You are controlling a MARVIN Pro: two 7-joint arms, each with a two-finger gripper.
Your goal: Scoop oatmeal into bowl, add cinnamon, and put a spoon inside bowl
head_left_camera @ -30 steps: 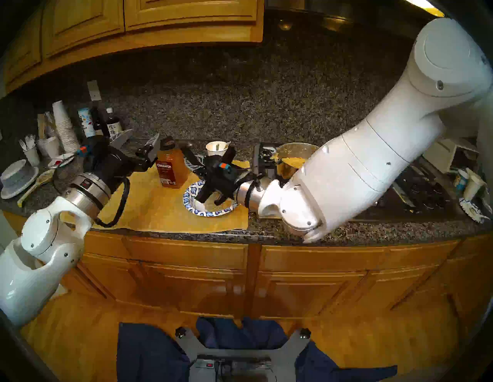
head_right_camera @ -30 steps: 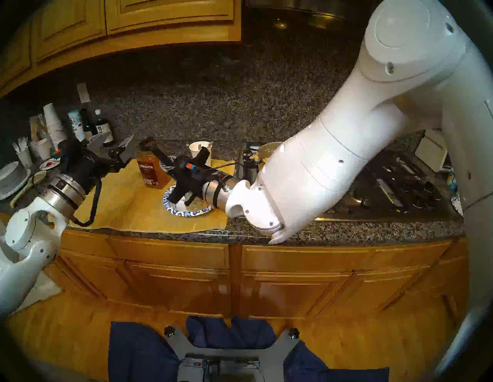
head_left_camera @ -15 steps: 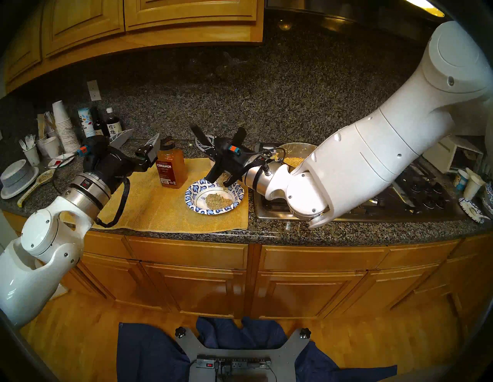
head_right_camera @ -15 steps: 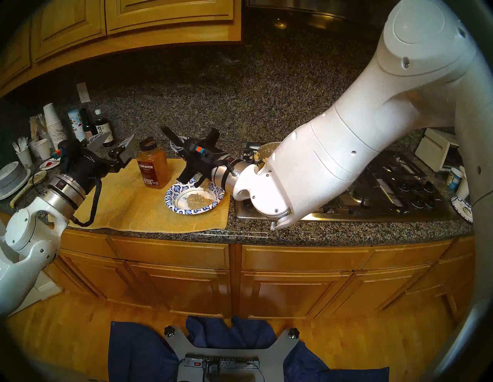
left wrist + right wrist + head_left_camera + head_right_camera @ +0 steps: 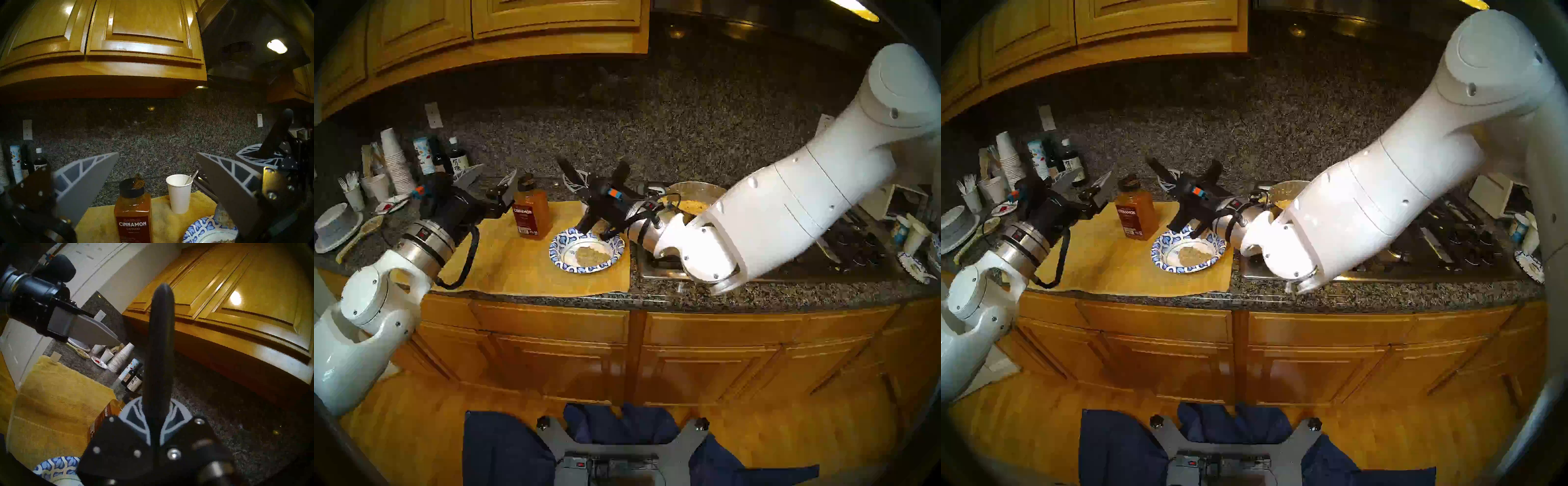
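Two grippers you see | left gripper (image 5: 157, 171) still spread wide left of tall clear cinnamon bottle (image 5: 530, 213) | right gripper (image 5: 155, 428) clamped on black serving-spoon handle (image 5: 160, 348), now raised clear of blue-and-white leaf-rimmed paper bowl (image 5: 558, 249) | lumpy beige oatmeal (image 5: 590, 255) sits in bowl.

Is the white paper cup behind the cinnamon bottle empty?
No, in the left wrist view a thin white plastic utensil handle sticks up out of the white paper cup.

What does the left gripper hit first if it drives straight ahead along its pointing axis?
Probably nothing short of the granite backsplash. The left gripper is open and aimed slightly upward; the cinnamon and the paper cup sit below its line in the left wrist view. Depth is unclear.
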